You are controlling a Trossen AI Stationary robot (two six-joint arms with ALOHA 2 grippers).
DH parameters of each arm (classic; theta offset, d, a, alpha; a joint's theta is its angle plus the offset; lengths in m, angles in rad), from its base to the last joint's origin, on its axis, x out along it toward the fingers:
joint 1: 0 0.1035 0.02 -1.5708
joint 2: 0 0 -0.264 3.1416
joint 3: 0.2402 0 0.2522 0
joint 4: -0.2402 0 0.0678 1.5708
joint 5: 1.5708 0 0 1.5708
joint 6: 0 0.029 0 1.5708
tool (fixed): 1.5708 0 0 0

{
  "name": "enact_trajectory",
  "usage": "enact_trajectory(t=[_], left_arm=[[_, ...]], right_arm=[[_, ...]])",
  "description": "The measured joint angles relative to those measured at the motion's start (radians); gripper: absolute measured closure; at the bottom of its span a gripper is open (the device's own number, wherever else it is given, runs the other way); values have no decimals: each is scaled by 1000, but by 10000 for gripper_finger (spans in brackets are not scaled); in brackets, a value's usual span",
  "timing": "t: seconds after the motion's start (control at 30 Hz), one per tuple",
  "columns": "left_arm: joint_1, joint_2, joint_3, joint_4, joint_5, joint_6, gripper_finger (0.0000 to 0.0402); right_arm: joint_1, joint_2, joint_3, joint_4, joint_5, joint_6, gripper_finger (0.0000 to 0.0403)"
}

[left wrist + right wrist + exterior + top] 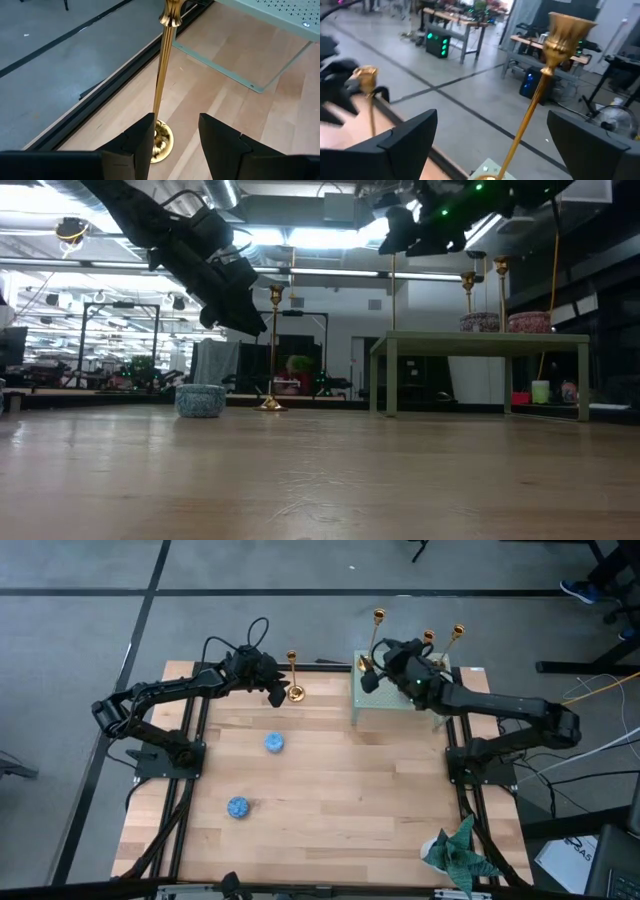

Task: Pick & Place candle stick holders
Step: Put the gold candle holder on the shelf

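- Left gripper, jaws parted and empty, sits beside one candlestick standing on the tabletop at 12 o'clock; likely just placed.
- Right gripper, jaws wide and empty, faces a tall candlestick on the green stand; closing on its stem seems next.

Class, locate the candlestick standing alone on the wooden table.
In the high view, the lone candlestick stands at the table's far edge, by the left pincer, left of the green stand.

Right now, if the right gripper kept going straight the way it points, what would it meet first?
Probably the tall gold metal candlestick on the pale green stand. Its stem rises between the right gripper's open fingers, though depth is unclear.
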Motion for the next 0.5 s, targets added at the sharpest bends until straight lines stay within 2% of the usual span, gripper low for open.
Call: enact_trajectory(t=[0.3, 0.5], left_arm=[[0, 0, 0, 0, 0, 0, 252], [0, 0, 0, 0, 0, 1, 252]], right_arm=[[-50, 31, 0, 65, 83, 27, 23], [-109, 42, 0, 74, -14, 60, 45]])
